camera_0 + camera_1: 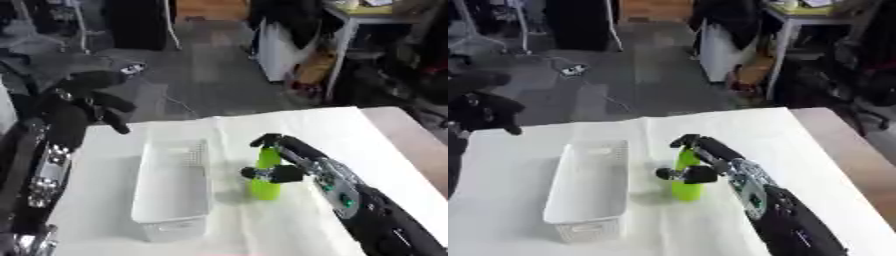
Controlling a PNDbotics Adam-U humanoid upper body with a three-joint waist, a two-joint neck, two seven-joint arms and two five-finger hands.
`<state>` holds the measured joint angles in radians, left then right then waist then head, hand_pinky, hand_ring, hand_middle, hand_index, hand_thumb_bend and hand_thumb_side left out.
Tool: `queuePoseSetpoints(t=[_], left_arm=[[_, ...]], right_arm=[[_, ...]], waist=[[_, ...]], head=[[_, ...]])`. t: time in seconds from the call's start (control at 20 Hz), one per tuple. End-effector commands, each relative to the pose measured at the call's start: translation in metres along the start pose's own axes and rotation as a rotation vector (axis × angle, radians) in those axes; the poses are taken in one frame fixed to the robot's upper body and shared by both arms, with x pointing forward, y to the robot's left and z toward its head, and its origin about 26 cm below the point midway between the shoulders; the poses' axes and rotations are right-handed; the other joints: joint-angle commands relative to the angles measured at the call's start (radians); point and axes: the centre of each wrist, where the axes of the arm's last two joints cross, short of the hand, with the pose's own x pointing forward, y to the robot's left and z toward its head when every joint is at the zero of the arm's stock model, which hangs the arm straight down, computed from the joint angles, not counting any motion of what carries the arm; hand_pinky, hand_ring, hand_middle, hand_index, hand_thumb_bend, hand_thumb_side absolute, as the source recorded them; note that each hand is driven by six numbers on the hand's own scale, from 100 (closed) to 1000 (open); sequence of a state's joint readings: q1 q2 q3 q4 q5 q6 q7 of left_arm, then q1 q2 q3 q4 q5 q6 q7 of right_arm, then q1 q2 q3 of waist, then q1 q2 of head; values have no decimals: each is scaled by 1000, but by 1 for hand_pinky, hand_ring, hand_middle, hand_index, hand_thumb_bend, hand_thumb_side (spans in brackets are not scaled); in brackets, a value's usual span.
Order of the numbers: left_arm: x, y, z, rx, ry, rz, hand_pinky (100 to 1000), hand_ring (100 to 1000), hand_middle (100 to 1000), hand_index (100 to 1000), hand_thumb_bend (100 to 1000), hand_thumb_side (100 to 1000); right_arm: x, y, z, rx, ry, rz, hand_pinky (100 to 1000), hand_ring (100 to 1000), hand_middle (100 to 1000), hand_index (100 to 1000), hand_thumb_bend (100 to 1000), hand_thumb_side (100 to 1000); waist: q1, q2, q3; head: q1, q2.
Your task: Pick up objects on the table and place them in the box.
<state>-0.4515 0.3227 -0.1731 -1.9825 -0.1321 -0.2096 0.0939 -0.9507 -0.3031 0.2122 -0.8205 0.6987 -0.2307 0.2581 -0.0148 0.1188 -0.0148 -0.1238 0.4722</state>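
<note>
Right hand (293,162) curls round the green bottle (265,180), thumb and fingers on either side, seemingly to lift it; the bottle stands upright on the white-covered table (367,145), just right of the box (171,185). Nothing lies between them. Farther left, the raised left hand (92,97) hangs open, holding nothing.

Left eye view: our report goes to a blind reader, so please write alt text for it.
The robot's right hand curls around an upright green bottle on a white-covered table, just right of a long white box. The left hand is raised above the table's left edge, holding nothing.
</note>
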Motion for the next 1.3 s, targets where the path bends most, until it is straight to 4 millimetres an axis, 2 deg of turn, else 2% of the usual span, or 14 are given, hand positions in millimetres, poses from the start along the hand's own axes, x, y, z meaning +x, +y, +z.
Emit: queuePoseSetpoints(t=[0.05, 0.1, 0.2, 0.5, 0.75, 1.05, 1.3], left_arm=[[6, 2, -7, -1, -35, -1, 462, 600, 760, 832, 205, 930], [7, 2, -7, -1, -36, 0, 462, 600, 760, 832, 205, 930], [7, 1, -7, 0, -36, 0, 463, 600, 760, 832, 205, 930], [7, 1, -7, 0, -37, 0, 463, 600, 760, 832, 205, 930], [7, 1, -7, -1, -37, -1, 463, 600, 760, 832, 205, 930], [7, 2, -7, -1, -36, -2, 463, 600, 760, 832, 205, 930], [7, 2, -7, -1, -36, -2, 463, 600, 760, 832, 205, 930]], right_arm=[[2, -19, -2, 28, 11, 6, 631, 709, 825, 900, 784, 648], [3, -20, -3, 41, 16, 1, 631, 711, 827, 902, 785, 643], [3, -22, -3, 57, 28, -8, 610, 709, 828, 907, 806, 571], [1, -22, -3, 51, 41, -39, 585, 710, 830, 907, 814, 522], [-2, -17, -3, -20, 38, -121, 483, 622, 756, 863, 776, 470], [-11, 0, -3, -150, 64, -387, 361, 515, 624, 779, 760, 435], [-16, 12, -2, -181, 106, -604, 329, 498, 602, 764, 744, 422]], waist=[[-1, -12, 2], [-1, -12, 3], [-2, -12, 3], [-2, -11, 4], [-1, -11, 2], [1, -10, 1], [1, -10, 1]], head=[[-5, 2], [-5, 2], [-5, 2], [-5, 1], [-4, 0], [-7, -1], [-10, -2]])
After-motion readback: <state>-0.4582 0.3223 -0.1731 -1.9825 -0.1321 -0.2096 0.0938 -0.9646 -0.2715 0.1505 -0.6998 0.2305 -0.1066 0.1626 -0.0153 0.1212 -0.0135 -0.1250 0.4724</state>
